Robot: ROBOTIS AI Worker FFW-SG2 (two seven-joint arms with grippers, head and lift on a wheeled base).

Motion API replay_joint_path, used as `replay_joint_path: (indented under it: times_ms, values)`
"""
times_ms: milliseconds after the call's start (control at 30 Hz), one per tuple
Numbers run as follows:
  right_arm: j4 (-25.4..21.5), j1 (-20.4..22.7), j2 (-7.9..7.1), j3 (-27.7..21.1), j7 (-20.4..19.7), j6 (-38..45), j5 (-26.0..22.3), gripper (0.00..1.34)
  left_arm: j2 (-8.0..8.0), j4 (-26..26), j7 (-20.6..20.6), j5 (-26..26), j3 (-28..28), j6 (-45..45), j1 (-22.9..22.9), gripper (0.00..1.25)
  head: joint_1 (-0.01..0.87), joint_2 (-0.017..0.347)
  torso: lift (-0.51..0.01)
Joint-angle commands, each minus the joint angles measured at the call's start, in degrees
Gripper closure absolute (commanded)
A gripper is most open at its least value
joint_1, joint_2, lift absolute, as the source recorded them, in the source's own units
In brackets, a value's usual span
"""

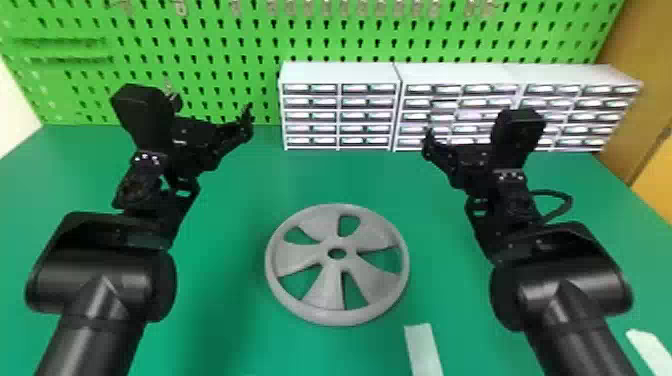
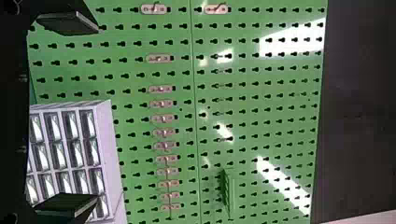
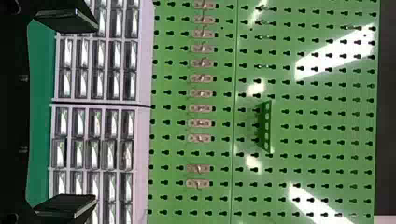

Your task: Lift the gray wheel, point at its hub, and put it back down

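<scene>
Surfaces as I see them: gray wheel (image 1: 327, 290) smooth, matt, plastic-looking. Green tabletop (image 1: 225, 220) smooth, low sheen. Pegboard (image 2: 261, 112) glossy, throwing back hard white glare; its hooks (image 2: 159, 58) look metallic. I note shiny, plastic-looking drawer fronts (image 3: 81, 84) and semi-gloss black arm housings (image 1: 565, 285), smooth throughout.

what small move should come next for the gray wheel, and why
Probably lower the right gripper toward the right side of the gray wheel, leaving the left gripper free to point at the hub. The wheel lies flat on the table, and both grippers are raised, open and empty.
</scene>
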Motion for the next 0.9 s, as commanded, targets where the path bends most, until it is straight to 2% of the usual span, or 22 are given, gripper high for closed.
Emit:
replay_joint_path:
  times_ms: [0,867]
  values:
    - [-0.47,0.04,0.0,-0.22,0.04,-0.06,0.01,0.03,0.0,-0.24,0.01,0.1,0.03,0.01,0.12,0.03,0.692,0.048,-0.088]
    - [-1.35,0.75,-0.09,-0.31,0.13,0.11,-0.43,0.03,0.09,-0.15,-0.16,-0.52,-0.14,0.1,-0.06,0.03,0.692,0.048,-0.088]
